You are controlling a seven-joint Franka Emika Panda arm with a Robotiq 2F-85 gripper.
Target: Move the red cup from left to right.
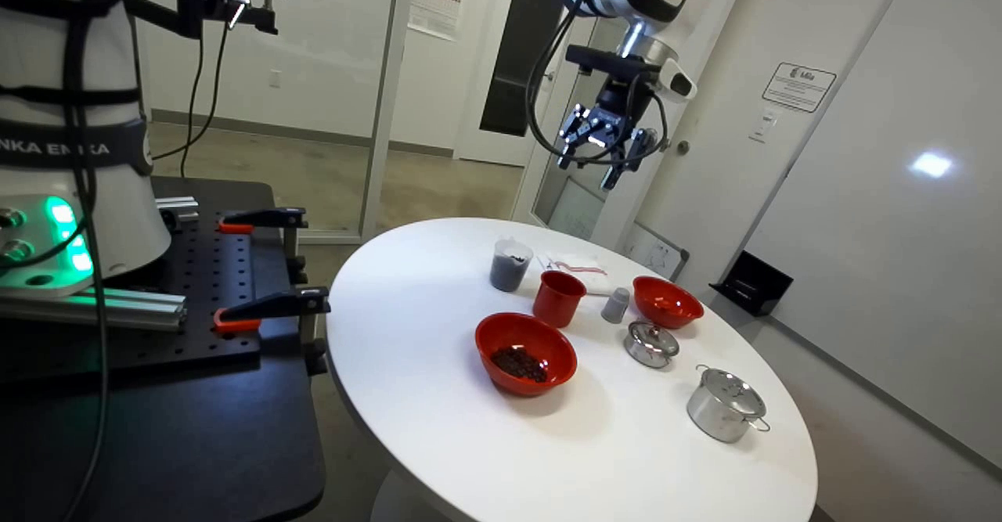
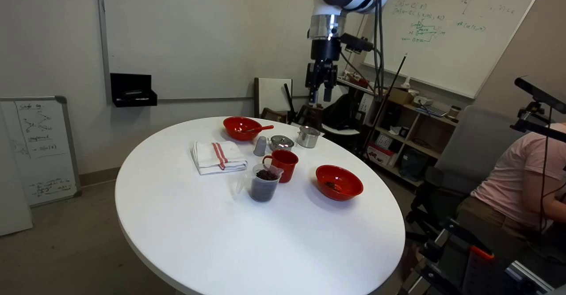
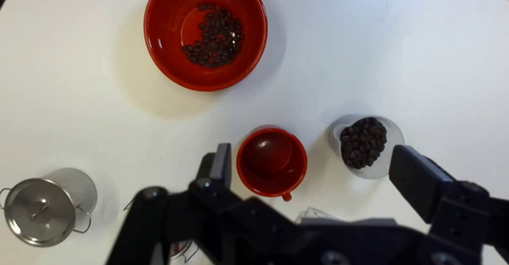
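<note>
The red cup stands upright on the white round table, in both exterior views point(image 1: 557, 304) point(image 2: 286, 167) and in the wrist view point(image 3: 272, 161). It looks empty inside. Its handle points to the lower edge of the wrist view and towards the folded towel in an exterior view. My gripper point(image 1: 587, 173) hangs high above the table, also in an exterior view point(image 2: 320, 97). Its fingers are wide apart with nothing between them. In the wrist view the gripper point(image 3: 314, 169) has the red cup below, nearer its left finger.
A clear plastic cup point(image 3: 385, 163) of dark beans stands close beside the red cup. A red bowl point(image 3: 167, 38) with beans is also close. A second red bowl point(image 2: 236, 124), small grey cup point(image 1: 616, 305), folded towel point(image 2: 205, 155) and lidded steel pots point(image 1: 651, 346) point(image 1: 722, 412) share the table.
</note>
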